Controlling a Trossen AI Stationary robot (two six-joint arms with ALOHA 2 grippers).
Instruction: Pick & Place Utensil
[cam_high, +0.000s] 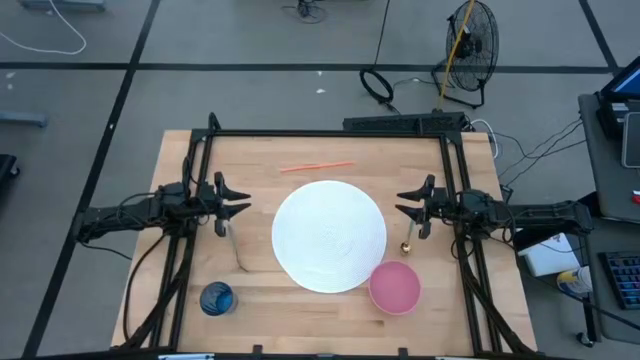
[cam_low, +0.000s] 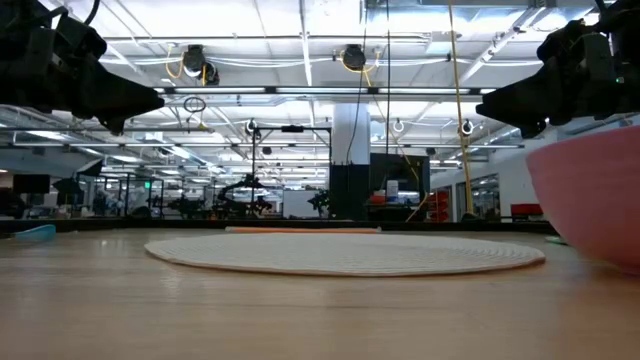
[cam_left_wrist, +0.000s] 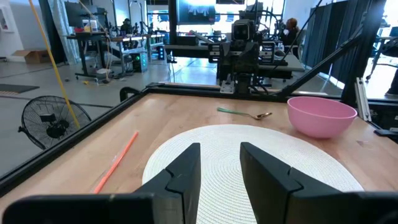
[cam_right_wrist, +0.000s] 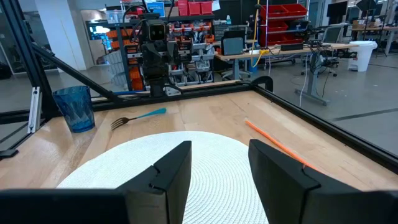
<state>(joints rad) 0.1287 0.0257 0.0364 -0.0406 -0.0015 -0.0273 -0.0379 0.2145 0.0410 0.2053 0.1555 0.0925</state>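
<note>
A fork with a teal handle lies flat on the wood beside the white round placemat, on its left side. A spoon lies flat at the placemat's right side. My left gripper hovers open above the table, left of the placemat and just far of the fork. My right gripper hovers open at the placemat's right edge, just far of the spoon. Both point toward the placemat and show high up in the low view.
A pink bowl stands at the placemat's near right. A blue cup stands near the table's near left corner. An orange stick lies toward the far edge. A black frame borders the table.
</note>
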